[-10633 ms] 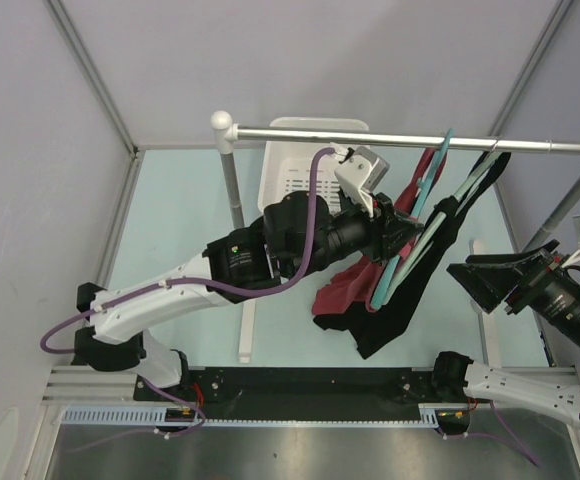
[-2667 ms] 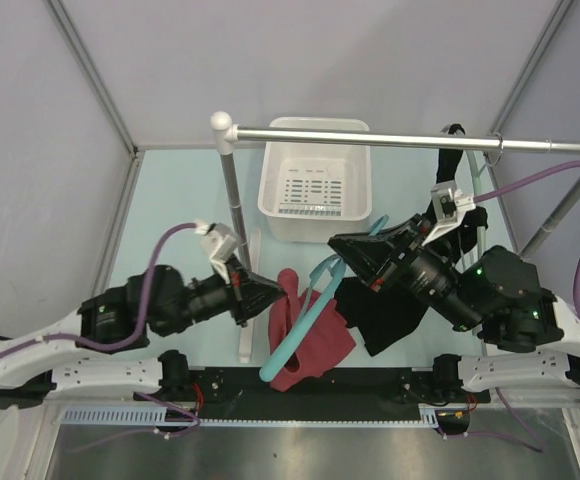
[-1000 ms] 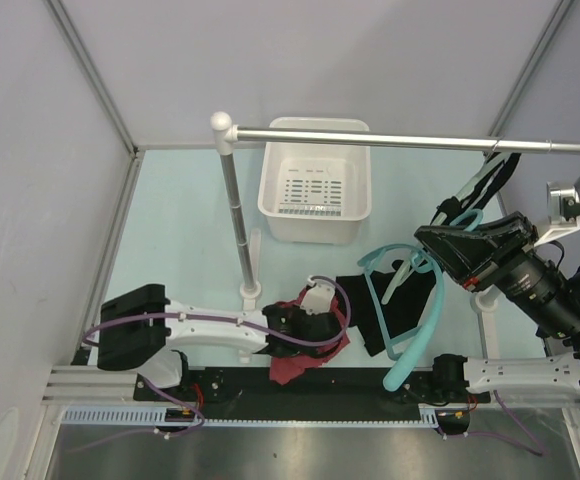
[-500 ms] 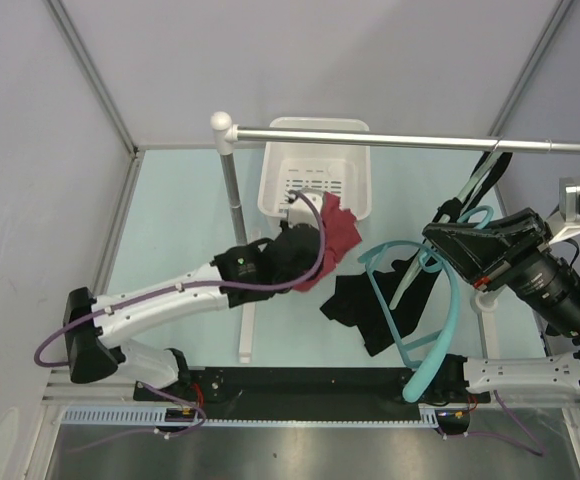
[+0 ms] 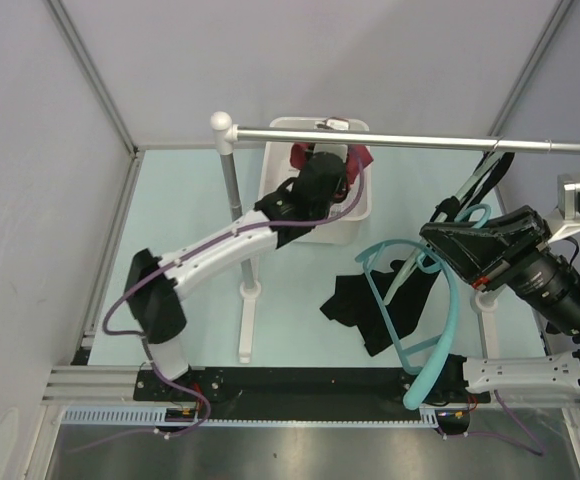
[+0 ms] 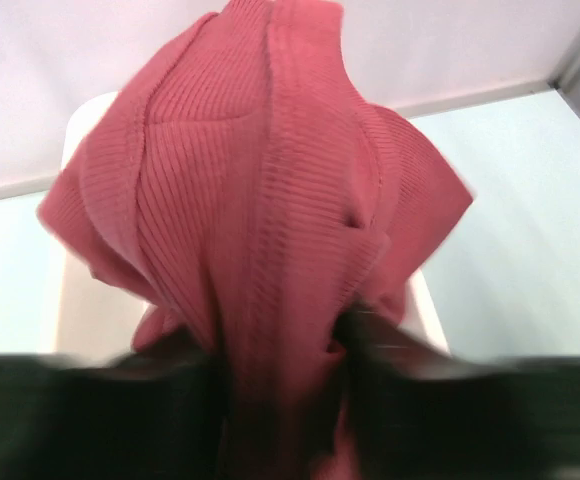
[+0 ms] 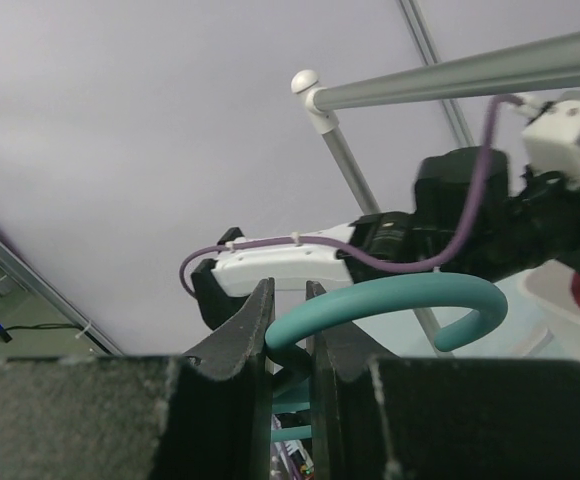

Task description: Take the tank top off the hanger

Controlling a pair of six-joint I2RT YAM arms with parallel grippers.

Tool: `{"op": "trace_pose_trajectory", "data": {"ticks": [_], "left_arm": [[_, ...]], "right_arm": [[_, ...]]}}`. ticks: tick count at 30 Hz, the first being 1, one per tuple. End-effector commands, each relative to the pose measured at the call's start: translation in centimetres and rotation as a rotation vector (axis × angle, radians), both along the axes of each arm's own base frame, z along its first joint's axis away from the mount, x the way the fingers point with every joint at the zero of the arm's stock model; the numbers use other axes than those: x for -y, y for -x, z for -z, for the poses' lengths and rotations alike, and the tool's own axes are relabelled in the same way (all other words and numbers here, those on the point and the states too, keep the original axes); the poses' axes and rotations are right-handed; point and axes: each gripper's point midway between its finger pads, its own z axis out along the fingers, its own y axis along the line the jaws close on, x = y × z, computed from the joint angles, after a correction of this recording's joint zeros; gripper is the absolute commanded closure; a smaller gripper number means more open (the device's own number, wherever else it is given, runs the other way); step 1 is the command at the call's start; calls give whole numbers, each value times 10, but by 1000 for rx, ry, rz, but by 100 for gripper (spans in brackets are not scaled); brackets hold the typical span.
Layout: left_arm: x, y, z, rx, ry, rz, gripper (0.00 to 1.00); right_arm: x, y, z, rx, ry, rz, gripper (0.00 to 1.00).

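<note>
The red ribbed tank top [image 6: 260, 200] is off the hanger and bunched between the fingers of my left gripper [image 6: 280, 350]. These blurred fingers stand apart with the cloth still lying between them. In the top view the left gripper [image 5: 328, 165] hovers over the white basket [image 5: 280, 170], with the red tank top [image 5: 358, 157] showing at its sides. My right gripper [image 7: 288, 285] is shut on the bare teal hanger [image 7: 400, 295] near its hook. The right gripper [image 5: 435, 235] holds the hanger [image 5: 448, 300] above the table's right side.
A metal rail [image 5: 410, 140] on a post [image 5: 232, 200] spans the back, just above the left gripper. A black garment [image 5: 365, 310] hangs from another hanger under the teal one. The basket's rim [image 6: 80, 130] shows behind the cloth.
My left arm has swung from the table's near side back to the basket, carrying the red tank top, and its fingers have parted. The right gripper keeps the hanger almost still.
</note>
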Motion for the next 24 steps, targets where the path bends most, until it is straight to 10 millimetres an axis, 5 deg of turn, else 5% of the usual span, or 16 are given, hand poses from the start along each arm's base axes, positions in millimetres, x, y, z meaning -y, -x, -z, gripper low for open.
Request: {"op": "trace_pose_trajectory", "data": {"ticks": [1, 3, 4, 5, 9, 12, 13, 14, 16, 18, 19, 24], "left_arm": [[12, -34, -4, 30, -96, -28, 37], [12, -29, -5, 3, -90, -22, 18], [6, -21, -16, 4, -69, -11, 16], [7, -11, -3, -30, -62, 27, 11], [-1, 34, -12, -64, 36, 160, 1], [-9, 71, -12, -101, 86, 249, 1], [-11, 83, 3, -138, 81, 284, 2], [-19, 99, -15, -129, 149, 313, 3], [-18, 129, 0, -190, 182, 425, 5], [-24, 167, -17, -209, 273, 559, 7], [-28, 179, -6, -240, 281, 593, 8], [-65, 256, -47, -243, 437, 815, 7]], "right_arm": [[-6, 4, -11, 1, -21, -32, 100], [-12, 6, -9, -3, -5, -44, 100], [-13, 6, -7, -5, 7, -45, 100], [-15, 6, -5, -4, 14, -45, 100], [-19, 4, 3, 0, 51, -39, 100], [-18, 3, 9, -3, 71, -29, 100], [-17, 3, 10, -4, 74, -27, 100], [-16, 3, 10, -3, 75, -27, 100], [-16, 3, 11, 0, 84, -29, 100], [-15, 4, 11, 6, 92, -36, 100], [-17, 6, 11, 10, 99, -47, 100], [-32, 6, 16, 28, 150, -55, 100]]}}
